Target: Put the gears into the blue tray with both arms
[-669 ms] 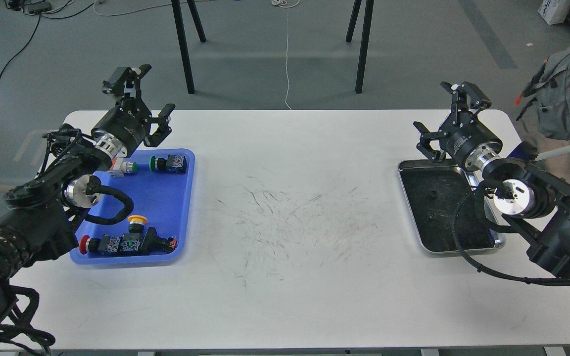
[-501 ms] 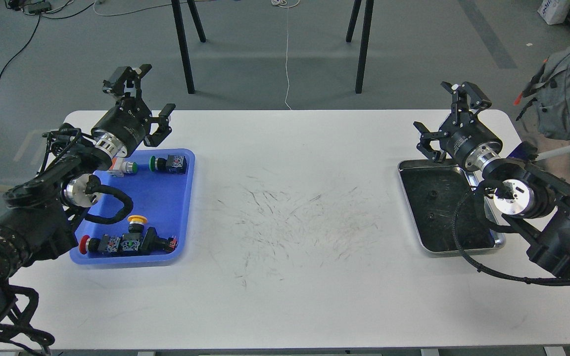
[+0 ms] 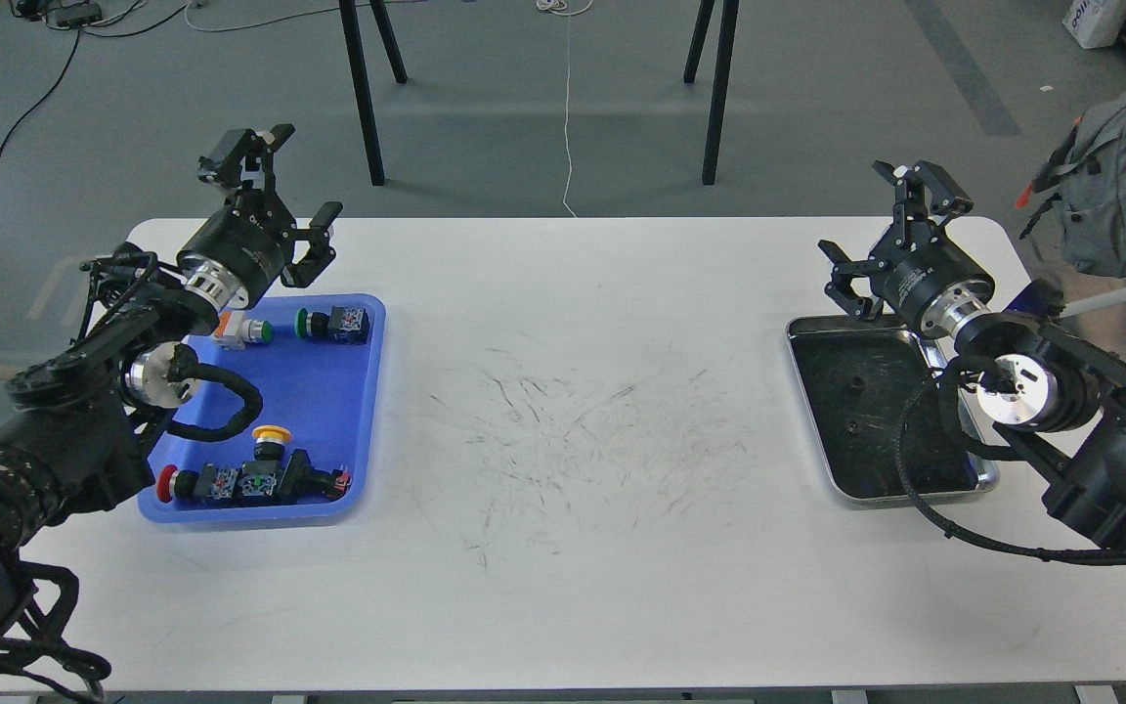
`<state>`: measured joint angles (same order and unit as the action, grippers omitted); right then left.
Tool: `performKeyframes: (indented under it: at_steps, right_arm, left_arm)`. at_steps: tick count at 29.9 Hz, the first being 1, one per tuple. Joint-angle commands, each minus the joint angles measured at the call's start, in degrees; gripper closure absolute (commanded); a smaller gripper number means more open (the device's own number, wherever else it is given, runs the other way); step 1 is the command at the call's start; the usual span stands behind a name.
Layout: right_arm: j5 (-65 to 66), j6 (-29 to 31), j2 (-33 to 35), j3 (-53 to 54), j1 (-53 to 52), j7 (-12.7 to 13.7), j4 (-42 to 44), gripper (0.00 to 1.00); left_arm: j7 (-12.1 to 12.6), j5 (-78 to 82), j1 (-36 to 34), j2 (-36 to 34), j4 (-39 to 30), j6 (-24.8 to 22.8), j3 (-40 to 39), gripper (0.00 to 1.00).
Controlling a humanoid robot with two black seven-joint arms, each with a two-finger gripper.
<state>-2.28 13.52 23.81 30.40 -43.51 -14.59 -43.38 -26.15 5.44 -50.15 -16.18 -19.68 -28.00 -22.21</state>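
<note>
Two tiny black gears [image 3: 856, 383] [image 3: 851, 426] lie on the dark floor of the silver metal tray [image 3: 905, 501] at the right. The blue tray [image 3: 328, 411] sits at the left of the table and holds several push-button switches. My left gripper [image 3: 281, 188] hovers open and empty over the blue tray's far edge. My right gripper [image 3: 884, 230] is open and empty just beyond the silver tray's far edge, above and behind the gears.
In the blue tray are green-capped switches [image 3: 333, 323], a yellow-capped one [image 3: 270, 440] and a red-capped one [image 3: 172, 482]. The white table [image 3: 573, 440] is scuffed in its middle. Black stand legs [image 3: 363, 98] and a grey backpack [image 3: 1110, 186] are beyond the table.
</note>
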Motion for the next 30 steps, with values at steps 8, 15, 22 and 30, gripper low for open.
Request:
performKeyframes:
  at_steps: [8,15,22,30]
  right_arm:
    - [-0.09,0.01,0.01,0.09,0.09,-0.09,-0.04,0.0]
    - [-0.09,0.19,0.01,0.18,0.61,-0.09,-0.04,0.01]
    - [-0.09,0.36,0.01,0.27,0.61,-0.09,-0.13,0.0]
    - [-0.18,0.98,0.98,0.27,0.61,-0.09,-0.66,0.0]
  left_arm:
    - [0.66,-0.96,-0.13,-0.17,-0.54,0.0,0.23,0.0]
    - [0.05,-0.96,-0.13,0.19,-0.19,0.0,0.24,0.0]
    - [0.14,-0.7,0.05,0.36,-0.1,0.0,0.59,0.0]
    - [0.23,-0.08,-0.21,0.27,-0.8,0.0,0.76,0.0]
